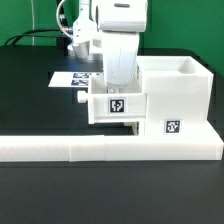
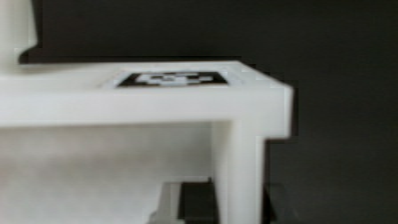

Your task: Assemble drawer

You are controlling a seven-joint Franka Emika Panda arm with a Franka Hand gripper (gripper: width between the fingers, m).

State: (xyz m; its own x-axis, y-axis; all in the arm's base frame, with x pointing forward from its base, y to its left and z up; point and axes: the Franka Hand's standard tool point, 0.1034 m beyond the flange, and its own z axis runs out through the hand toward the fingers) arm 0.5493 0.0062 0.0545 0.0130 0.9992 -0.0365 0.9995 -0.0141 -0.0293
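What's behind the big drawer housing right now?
Beyond the housing in the exterior view lies the marker board on the black table, partly hidden by the arm. The gripper itself is mostly hidden behind the drawer's front wall, so its jaws cannot be judged.

Black table (image 1: pixel 30 100), matte. Landmark: long white border bar (image 1: pixel 100 148), lying across the table. Directly behind the bar and touching it, white drawer housing (image 1: pixel 165 95), tag on its front. Beside the housing, toward the exterior view's left, a smaller tagged tray (image 1: pixel 115 107). Farther behind the bar, flat marker board (image 1: pixel 72 78).
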